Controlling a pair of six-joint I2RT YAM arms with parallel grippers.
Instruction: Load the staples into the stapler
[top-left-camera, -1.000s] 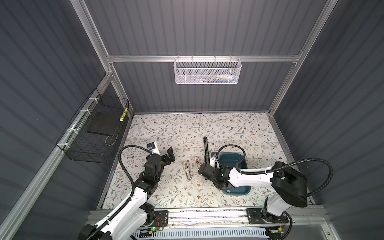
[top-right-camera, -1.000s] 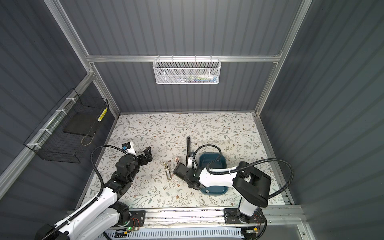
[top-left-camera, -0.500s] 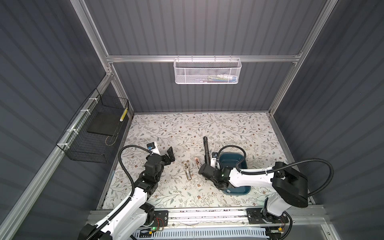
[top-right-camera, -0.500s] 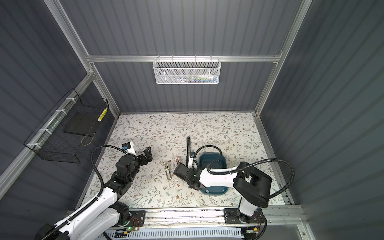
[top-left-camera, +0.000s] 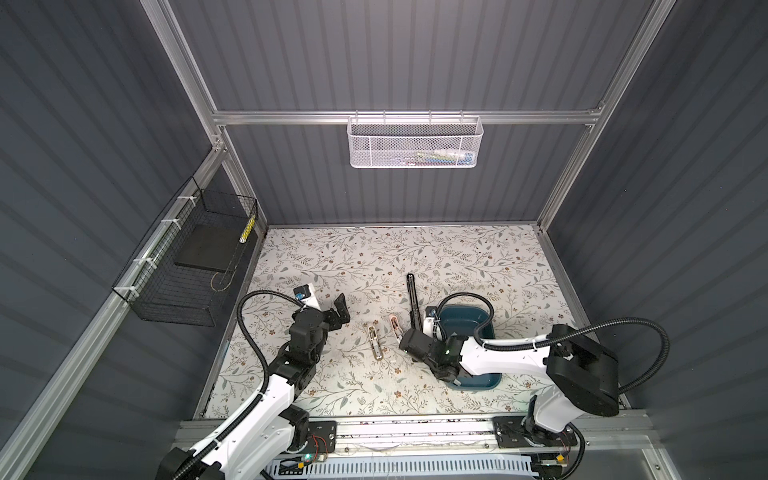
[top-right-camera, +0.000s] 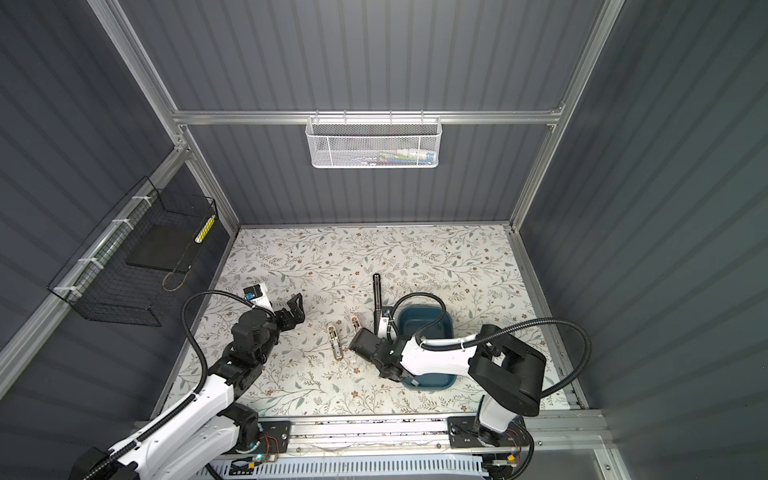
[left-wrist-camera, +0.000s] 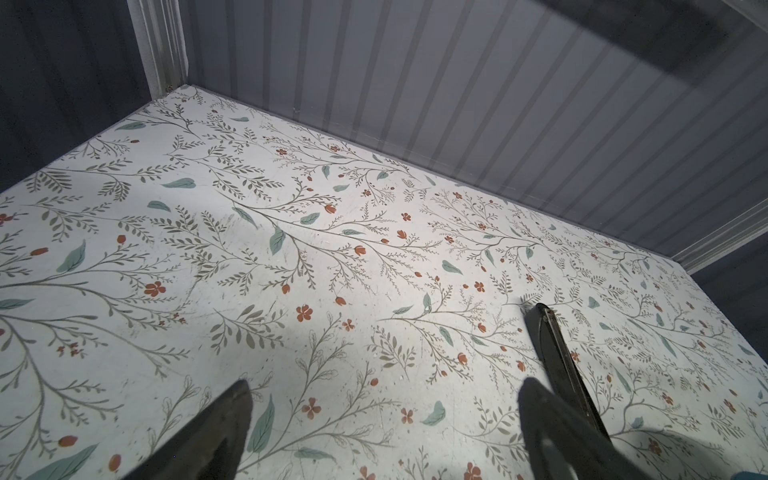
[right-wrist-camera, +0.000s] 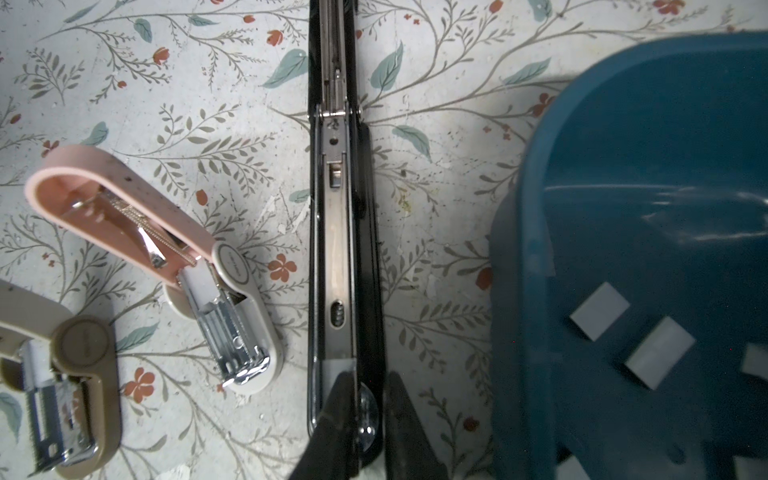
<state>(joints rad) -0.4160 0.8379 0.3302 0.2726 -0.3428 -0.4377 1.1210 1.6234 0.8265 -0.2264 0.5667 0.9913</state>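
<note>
A long black stapler (right-wrist-camera: 345, 232) lies opened flat on the floral mat, its metal channel facing up; it also shows in both top views (top-left-camera: 412, 301) (top-right-camera: 377, 297). My right gripper (right-wrist-camera: 370, 376) (top-left-camera: 414, 338) is at its near end, shut on the stapler's side wall. One finger (right-wrist-camera: 338, 403) rests over the channel. A pale grey strip (right-wrist-camera: 337, 365) lies in the channel just ahead of that finger. Several staples (right-wrist-camera: 598, 316) lie in the blue tub (right-wrist-camera: 523, 249). My left gripper (top-left-camera: 338, 307) (left-wrist-camera: 386, 386) hovers open and empty to the left.
A pink small stapler (right-wrist-camera: 124, 212) (top-left-camera: 395, 326) and a tan one (right-wrist-camera: 83, 353) (top-left-camera: 375, 341) lie opened left of the black stapler. The blue tub (top-left-camera: 494, 338) sits to its right, under my right arm. Baskets hang on the back wall (top-left-camera: 415, 143) and the left wall (top-left-camera: 187, 266).
My right gripper's jaws have closed slightly at the black stapler's near end. The left arm and the staplers have not moved.
</note>
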